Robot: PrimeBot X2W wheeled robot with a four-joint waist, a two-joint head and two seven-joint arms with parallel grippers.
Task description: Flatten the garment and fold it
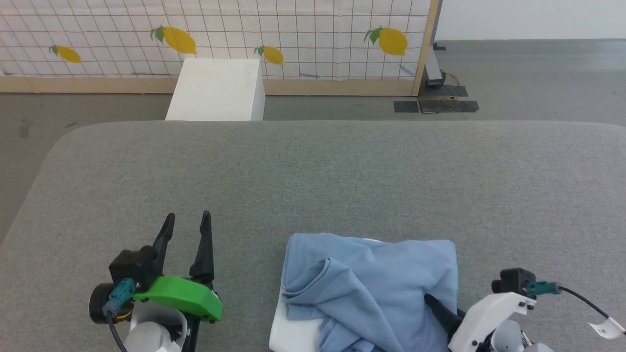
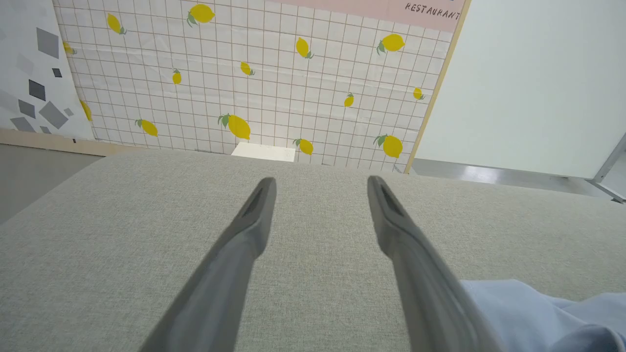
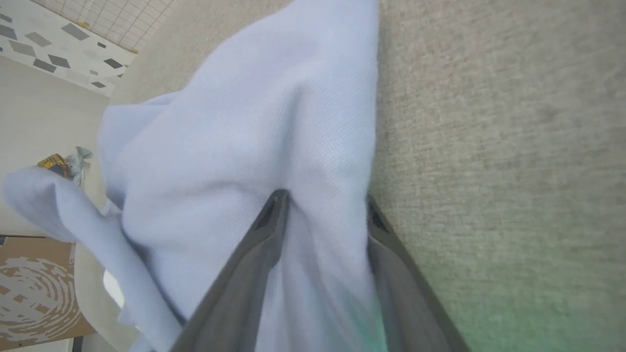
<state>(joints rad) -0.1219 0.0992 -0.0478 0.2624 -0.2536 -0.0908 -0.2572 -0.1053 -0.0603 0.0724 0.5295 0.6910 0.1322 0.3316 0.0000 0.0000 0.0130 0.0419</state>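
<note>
Soft floppy shirt (image 1: 371,288) bunched at the bench's (image 1: 313,171) near edge. Right tool (image 3: 325,200) straddles its right-side fold, grip unclear; left tool (image 1: 187,217) wide open, empty. I'd grab corners.

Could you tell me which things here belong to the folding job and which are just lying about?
Job: garment, crumpled on the grey padded table; right gripper, fingers astride a fold; left gripper, open beside it.
Lying about: white box; lemon-patterned screen.
</note>
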